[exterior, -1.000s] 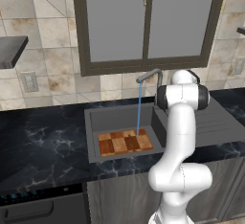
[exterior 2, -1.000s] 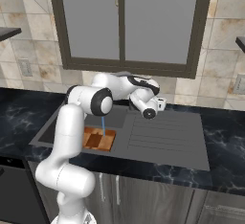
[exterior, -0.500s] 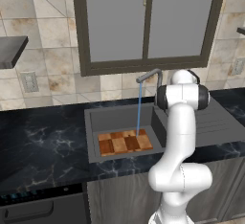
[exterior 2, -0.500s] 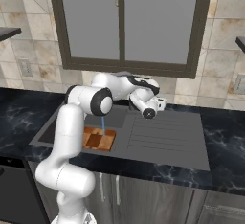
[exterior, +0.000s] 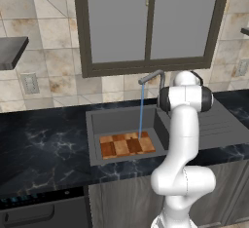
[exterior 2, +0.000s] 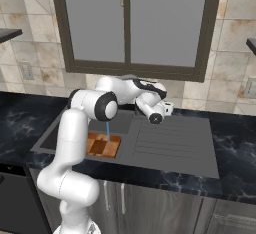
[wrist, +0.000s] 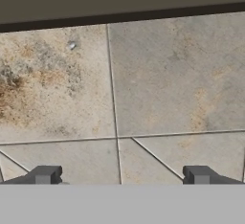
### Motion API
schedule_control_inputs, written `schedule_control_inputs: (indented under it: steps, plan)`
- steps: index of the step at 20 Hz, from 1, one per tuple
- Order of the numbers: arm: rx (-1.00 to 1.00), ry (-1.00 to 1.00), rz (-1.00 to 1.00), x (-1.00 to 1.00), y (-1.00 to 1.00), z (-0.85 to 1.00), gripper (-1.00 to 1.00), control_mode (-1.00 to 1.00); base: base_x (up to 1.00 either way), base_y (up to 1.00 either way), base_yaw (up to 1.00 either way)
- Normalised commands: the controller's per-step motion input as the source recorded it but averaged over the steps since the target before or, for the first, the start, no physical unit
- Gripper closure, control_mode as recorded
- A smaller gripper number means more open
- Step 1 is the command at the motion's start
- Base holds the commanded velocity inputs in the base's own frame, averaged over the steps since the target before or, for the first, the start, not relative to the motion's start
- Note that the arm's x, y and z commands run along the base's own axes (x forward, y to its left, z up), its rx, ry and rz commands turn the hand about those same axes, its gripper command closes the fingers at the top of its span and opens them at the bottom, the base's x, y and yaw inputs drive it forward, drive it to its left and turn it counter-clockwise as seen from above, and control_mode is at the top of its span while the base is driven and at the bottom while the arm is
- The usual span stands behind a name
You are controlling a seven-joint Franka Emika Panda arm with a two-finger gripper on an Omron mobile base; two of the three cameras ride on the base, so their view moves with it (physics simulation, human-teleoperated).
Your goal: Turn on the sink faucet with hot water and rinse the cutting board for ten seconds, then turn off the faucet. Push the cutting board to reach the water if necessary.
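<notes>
The water (exterior: pixel 141 111) is seen falling in a thin blue stream from the sink faucet (exterior: pixel 151 77) onto the cutting board (exterior: pixel 127 144), which lies flat on the floor of the sink (exterior: pixel 95 124), its long axis running along the basin's width. The gripper (exterior 2: pixel 167 109) is held empty with its jaws spread wide (the hand view faces the tiled wall (wrist: pixel 115 89)), above the ribbed drainboard (exterior 2: pixel 167 145). For shut-off, the faucet handle is judged to lie just beside the gripper, toward the basin.
</notes>
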Motion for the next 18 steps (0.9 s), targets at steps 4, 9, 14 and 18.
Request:
schedule_control_inputs:
  steps: [4,9,14,18]
  plan:
    - [0.00,0.01,0.00,0.00,0.00,0.00,-1.00,-1.00,0.00,0.00,0.00]
    - [0.00,0.00,0.00,0.00,-0.01,0.00,-1.00,-1.00,0.00,0.00,0.00]
    - [0.00,0.00,0.00,0.00,-0.01,0.04,-1.00,-1.00,0.00,0.00,0.00]
    - [0.00,0.00,0.00,0.00,-0.01,0.08,-1.00,-1.00,0.00,0.00,0.00]
